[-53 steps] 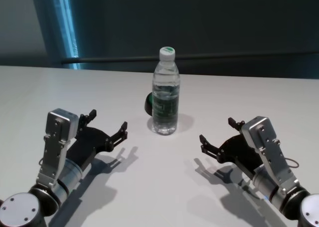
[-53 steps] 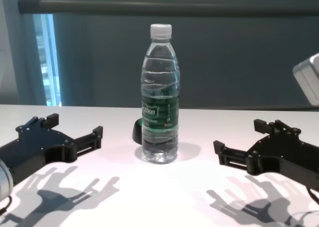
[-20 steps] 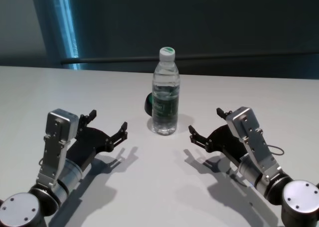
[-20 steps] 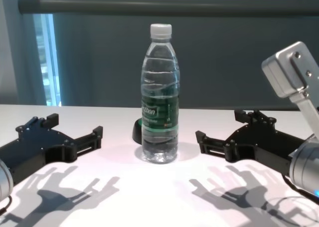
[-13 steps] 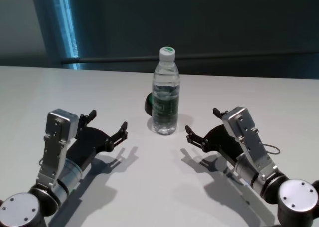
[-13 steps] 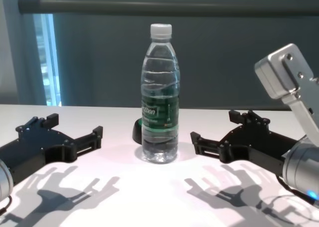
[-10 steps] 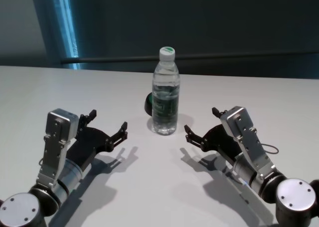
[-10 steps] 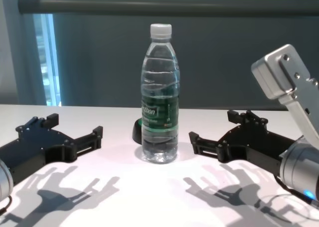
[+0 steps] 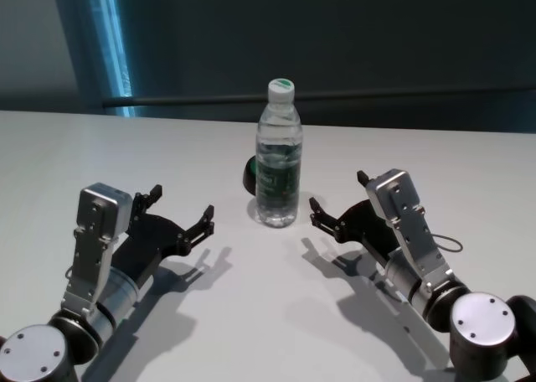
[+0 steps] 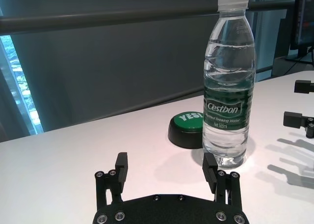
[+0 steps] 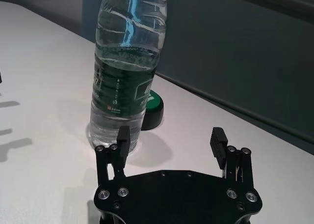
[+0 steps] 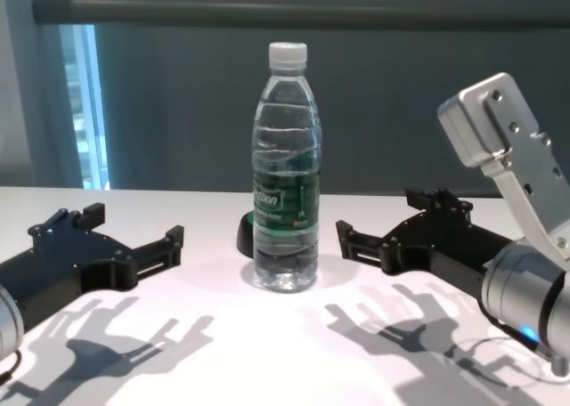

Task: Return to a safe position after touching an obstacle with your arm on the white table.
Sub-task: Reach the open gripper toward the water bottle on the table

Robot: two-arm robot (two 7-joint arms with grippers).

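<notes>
Head view: water bottle [image 9: 278,164] stands upright near the middle of the white tabletop [image 9: 419,160], white cap on, green label band around its lower half. A black rounded button [image 9: 249,176] with a green top sits just behind it on my left side, partly hidden by the bottle.

My right hand [image 9: 337,203] is low over the tabletop, just to the right of the bottle's base, fingers spread wide and holding nothing. Nearest fingertip is close to the bottle; I see a thin gap in head and chest views, so not touching as far as I can tell. Right forearm runs back toward the near right corner, silver wrist block on top.

My left hand [image 9: 182,210] is low over the tabletop on the left, well apart from the bottle, fingers also wide, holding nothing.

Chest view: bottle [image 12: 287,183] centred, left hand [image 12: 132,232] pointing in from the left, right hand [image 12: 396,219] from the right and nearer to the bottle.

Right wrist view: bottle [image 11: 126,71] lies ahead of one finger [image 11: 122,141], off to that side of the open jaws, not between them. Left wrist view: bottle [image 10: 229,86] stands ahead beyond one finger [image 10: 211,169].
</notes>
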